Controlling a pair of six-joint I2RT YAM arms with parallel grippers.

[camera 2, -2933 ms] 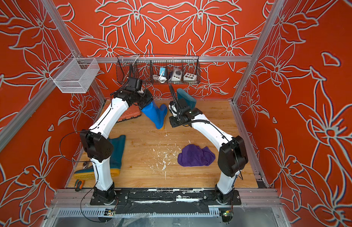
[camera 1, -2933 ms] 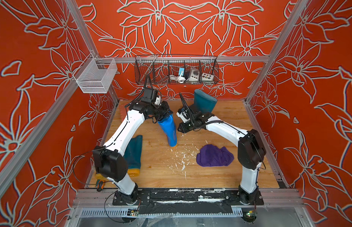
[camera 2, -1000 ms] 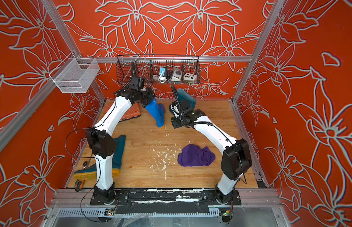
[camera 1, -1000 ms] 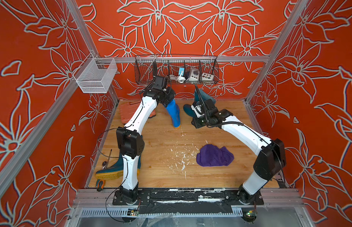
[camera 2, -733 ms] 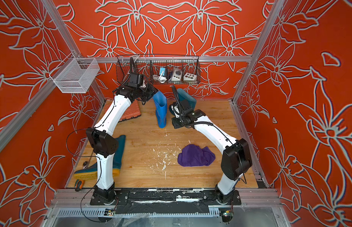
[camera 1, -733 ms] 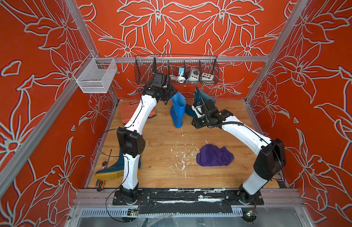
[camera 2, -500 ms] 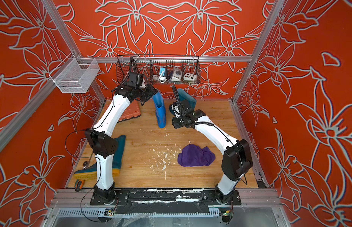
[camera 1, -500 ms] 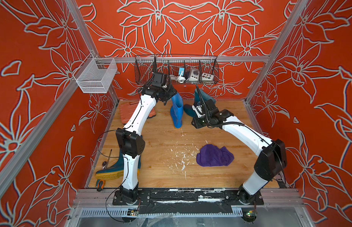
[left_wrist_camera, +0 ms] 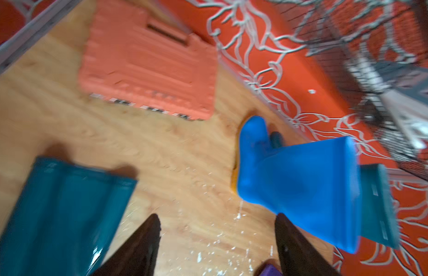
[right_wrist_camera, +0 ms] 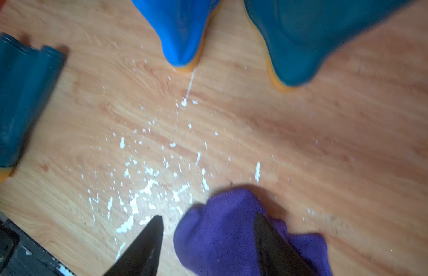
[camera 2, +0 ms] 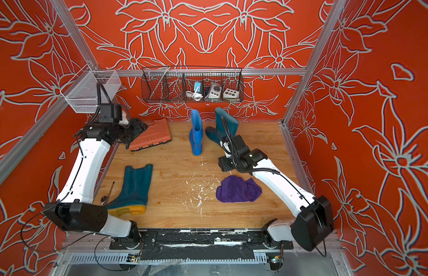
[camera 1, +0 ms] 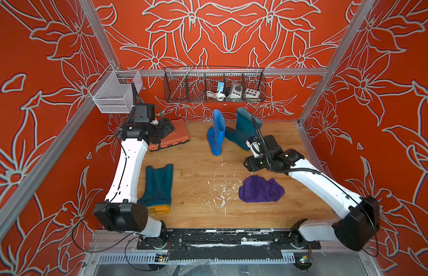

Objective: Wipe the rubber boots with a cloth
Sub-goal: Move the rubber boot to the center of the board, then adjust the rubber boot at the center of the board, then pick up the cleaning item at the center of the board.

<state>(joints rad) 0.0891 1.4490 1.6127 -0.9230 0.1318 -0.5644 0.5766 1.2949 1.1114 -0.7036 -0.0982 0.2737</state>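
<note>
Two rubber boots stand upright at the back: a slim blue boot [camera 1: 216,133] [camera 2: 196,133] and, close to its right, a dark teal boot [camera 1: 244,129] [camera 2: 222,127]. Another teal boot [camera 1: 158,186] [camera 2: 134,186] lies flat at the left. The purple cloth [camera 1: 260,190] [right_wrist_camera: 222,231] lies crumpled on the floor at front right. My left gripper [camera 1: 166,129] [left_wrist_camera: 216,219] hangs open and empty over the orange case, left of the blue boot [left_wrist_camera: 299,186]. My right gripper [camera 1: 249,165] [right_wrist_camera: 208,219] is open, a little above and behind the cloth.
An orange tool case [camera 1: 171,135] lies at the back left. A black wire basket [camera 1: 215,86] hangs on the back wall, a white mesh basket [camera 1: 115,93] on the left rail. White flecks [camera 1: 220,191] dot the wooden floor. A screwdriver [camera 2: 109,191] lies beside the flat boot.
Both grippers have opened and drawn away from the boots at the back. The blue boot, tilted in the left gripper a second ago, now stands upright on its own.
</note>
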